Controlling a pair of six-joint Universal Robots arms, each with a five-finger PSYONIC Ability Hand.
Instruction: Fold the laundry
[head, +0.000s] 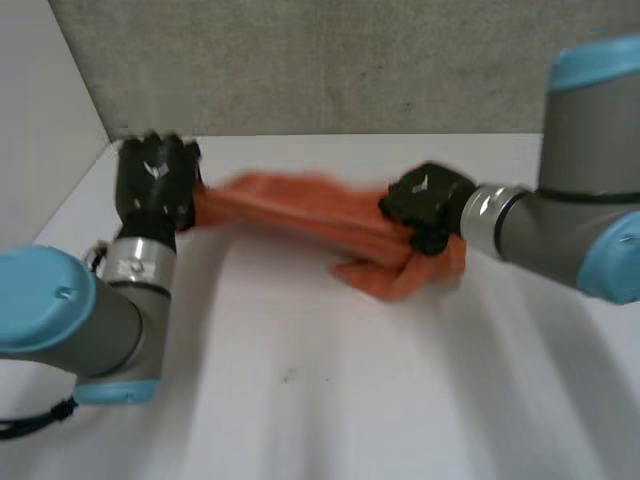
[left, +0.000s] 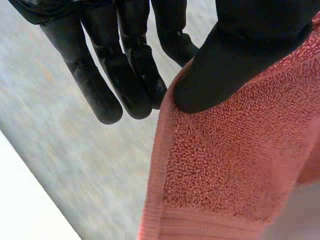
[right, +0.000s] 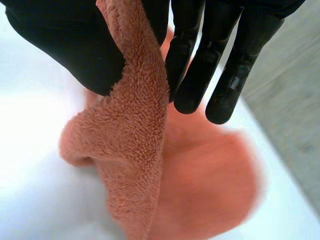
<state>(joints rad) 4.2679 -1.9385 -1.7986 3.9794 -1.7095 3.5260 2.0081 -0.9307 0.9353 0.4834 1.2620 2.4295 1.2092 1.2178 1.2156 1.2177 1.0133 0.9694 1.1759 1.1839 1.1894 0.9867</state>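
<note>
We held an orange terry towel (head: 300, 212) stretched low over the white tabletop (head: 300, 380). Our left hand (head: 155, 185) pinched 1 end under its thumb. Our right hand (head: 425, 205) pinched the other, with slack bunched beneath it. We judged it soft, light and floppy, not slippery, best gripped at its hemmed corners.

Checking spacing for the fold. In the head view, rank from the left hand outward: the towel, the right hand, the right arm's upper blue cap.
1. Towel: held in the left hand.
2. Right hand: at the towel's other end.
3. Upper blue cap: far right, beyond it.
</note>
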